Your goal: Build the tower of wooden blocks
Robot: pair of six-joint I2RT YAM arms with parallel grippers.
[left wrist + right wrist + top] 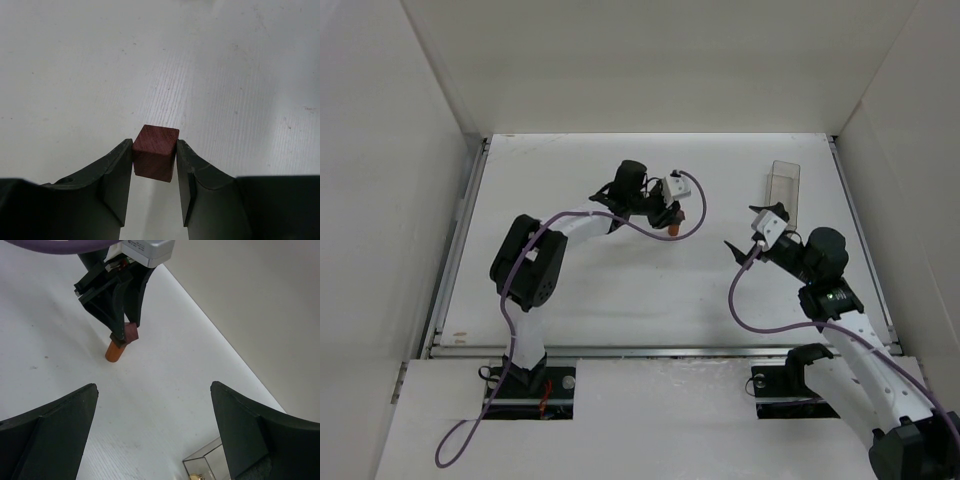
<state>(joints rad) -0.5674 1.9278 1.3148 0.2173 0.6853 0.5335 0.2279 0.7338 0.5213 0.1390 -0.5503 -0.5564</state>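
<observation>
The left tool (155,146) was clamped on the cube (156,159), mid-frame. The right wrist view added what the left's hid: the cylinder (116,351) upright on the desk (50,340), just below the cube, upper left. The right tool (154,386) stood apart, holding nothing.

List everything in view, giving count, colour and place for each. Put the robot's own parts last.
Dark brown wooden cube: one, dark reddish brown, clamped in the left gripper, off the white table.
Orange-brown short wooden cylinder: one, orange-brown, upright on the table just below the cube; whether they touch cannot be told.
Clear plastic rectangular container: one, transparent, far right of the table, ahead of the right gripper.
White table: one, white, beneath everything.
Purple cables: two, purple, one running back from each gripper.
Left gripper: one, black, shut on the cube, mid-table.
Right gripper: one, black, open and empty, facing the left gripper.
</observation>
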